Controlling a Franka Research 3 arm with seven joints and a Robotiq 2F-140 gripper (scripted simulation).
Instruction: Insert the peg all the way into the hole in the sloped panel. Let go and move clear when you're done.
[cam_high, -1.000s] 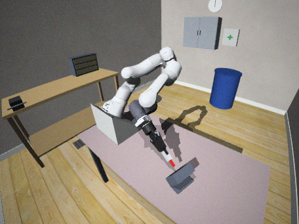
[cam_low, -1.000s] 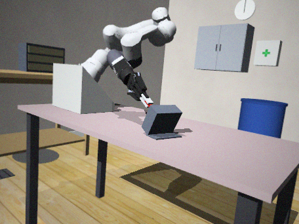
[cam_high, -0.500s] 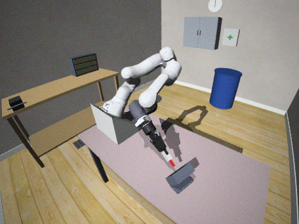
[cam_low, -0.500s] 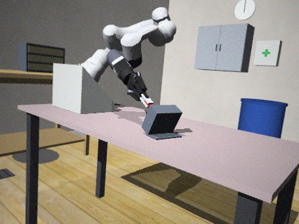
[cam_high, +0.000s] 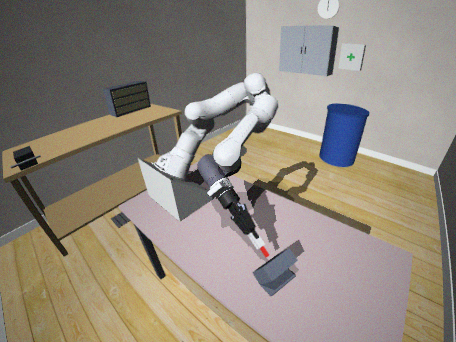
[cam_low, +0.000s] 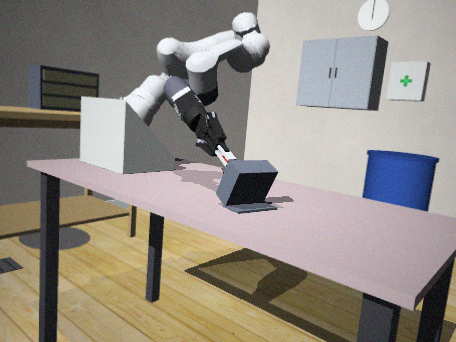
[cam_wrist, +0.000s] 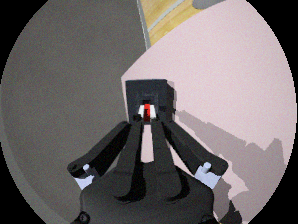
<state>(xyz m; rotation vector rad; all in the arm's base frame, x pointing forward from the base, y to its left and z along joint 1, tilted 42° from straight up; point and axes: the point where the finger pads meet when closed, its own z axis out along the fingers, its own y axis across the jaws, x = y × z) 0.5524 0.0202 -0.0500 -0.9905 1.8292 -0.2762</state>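
The peg (cam_high: 261, 248) (cam_wrist: 145, 111) is a thin red rod. My gripper (cam_high: 253, 235) (cam_low: 218, 145) (cam_wrist: 147, 111) is shut on it and holds it slanted down toward the sloped panel (cam_high: 274, 265) (cam_low: 247, 181) (cam_wrist: 150, 90), a dark grey wedge block on the pink table (cam_high: 340, 280) (cam_low: 320, 225). The red tip is right at the panel's sloped face, at its upper middle. In the wrist view the red tip sits centred on the panel's face. The hole itself is hidden behind the tip.
A large light grey wedge block (cam_high: 170, 192) (cam_low: 117, 137) stands at the table's back left by the arm's base. A wooden bench (cam_high: 75, 137) stands behind the table. A blue barrel (cam_high: 343, 133) (cam_low: 400, 177) stands on the floor by the wall.
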